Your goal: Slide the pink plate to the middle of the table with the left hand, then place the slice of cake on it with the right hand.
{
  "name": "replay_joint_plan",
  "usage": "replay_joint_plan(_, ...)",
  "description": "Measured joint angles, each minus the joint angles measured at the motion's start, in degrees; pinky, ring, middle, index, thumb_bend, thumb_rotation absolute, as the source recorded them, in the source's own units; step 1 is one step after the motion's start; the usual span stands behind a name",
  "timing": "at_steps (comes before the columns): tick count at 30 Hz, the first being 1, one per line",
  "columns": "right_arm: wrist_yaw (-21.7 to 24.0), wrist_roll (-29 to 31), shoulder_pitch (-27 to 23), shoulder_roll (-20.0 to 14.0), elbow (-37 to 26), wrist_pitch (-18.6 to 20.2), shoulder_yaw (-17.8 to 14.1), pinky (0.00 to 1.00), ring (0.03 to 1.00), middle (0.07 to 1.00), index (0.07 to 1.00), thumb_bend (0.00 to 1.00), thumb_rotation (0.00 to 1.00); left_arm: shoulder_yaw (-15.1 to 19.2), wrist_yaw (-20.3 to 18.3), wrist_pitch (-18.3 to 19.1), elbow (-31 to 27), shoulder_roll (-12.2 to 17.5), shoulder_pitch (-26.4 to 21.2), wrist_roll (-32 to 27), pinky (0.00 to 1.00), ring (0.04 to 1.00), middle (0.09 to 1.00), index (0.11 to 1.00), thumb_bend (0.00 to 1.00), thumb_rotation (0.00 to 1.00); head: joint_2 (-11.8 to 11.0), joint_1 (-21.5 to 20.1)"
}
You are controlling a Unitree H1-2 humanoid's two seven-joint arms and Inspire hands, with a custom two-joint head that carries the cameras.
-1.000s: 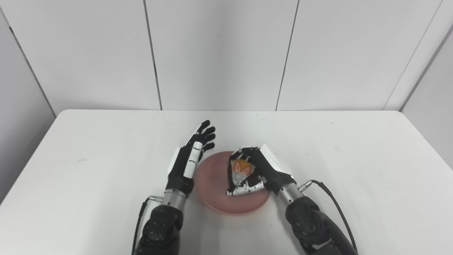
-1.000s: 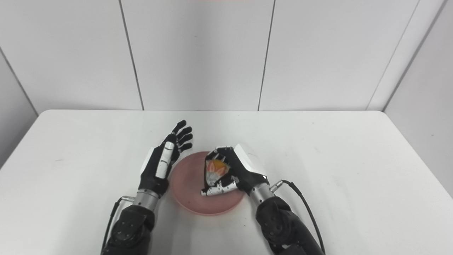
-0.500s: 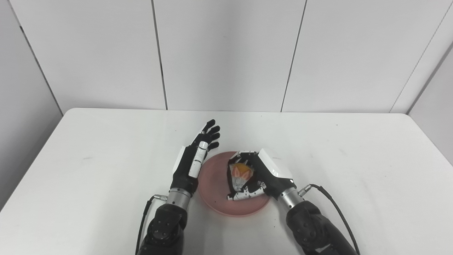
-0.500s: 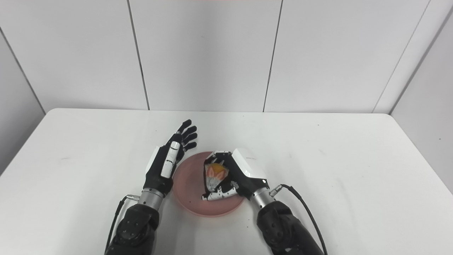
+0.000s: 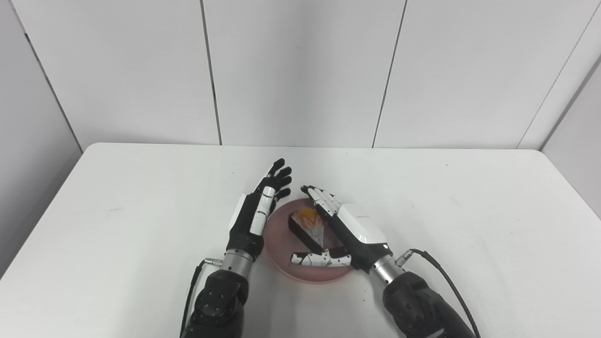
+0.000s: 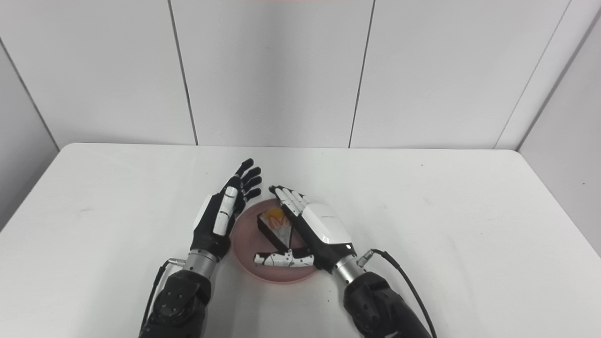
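Observation:
The pink plate [image 5: 281, 237] lies near the middle of the white table. The slice of cake [image 5: 307, 225], dark sided with orange and pink fruit on top, rests on the plate. My right hand [image 5: 345, 227] is open just right of the cake, its fingers stretched out beside it and its thumb low in front, holding nothing. My left hand [image 5: 256, 211] is open and upright at the plate's left rim, fingers pointing away from me. The right eye view shows the same: cake [image 6: 277, 225], plate [image 6: 249, 239], right hand [image 6: 314, 227], left hand [image 6: 223, 209].
The white table [image 5: 141, 225] reaches to a back edge against grey wall panels. A black cable [image 5: 450, 286] runs from my right wrist. Faint marks dot the tabletop.
My right hand has opened and let go of the cake, which now sits on the plate. My left hand has stayed in place. The camera shifted slightly between the earliest frames and now.

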Motion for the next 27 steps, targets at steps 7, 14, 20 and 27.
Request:
replay_joint_plan(7,0.0,2.9,1.9,0.5,-2.4,-0.1,-3.0,0.97,1.0,1.0,1.0,0.75,0.75,-0.2,0.6,-0.2,0.0,0.2,0.0,1.0,0.88,0.915,0.926,0.921,0.65,1.0,0.0,-0.1)
replay_joint_plan(14,-3.3,8.5,3.7,2.3,-5.1,-1.2,-8.3,0.94,1.0,1.0,1.0,0.73,0.81,0.3,1.1,-0.8,-3.4,0.3,2.0,1.0,0.93,0.944,0.945,0.933,0.53,1.0,0.3,-0.3)
replay_joint_plan(20,-3.6,19.2,5.9,4.1,-4.2,-2.5,-13.8,0.99,0.994,1.0,1.0,0.68,0.9,0.0,1.6,-0.7,-8.0,0.7,5.3,1.3,0.99,0.993,0.996,0.996,0.56,1.0,0.4,-0.3)
replay_joint_plan(27,-2.5,30.1,6.7,7.0,-1.6,-2.6,-17.3,1.0,1.0,1.0,1.0,0.68,0.92,0.9,2.3,5.8,-12.1,1.4,7.2,1.0,1.0,1.0,1.0,1.0,0.53,1.0,0.5,-0.4)
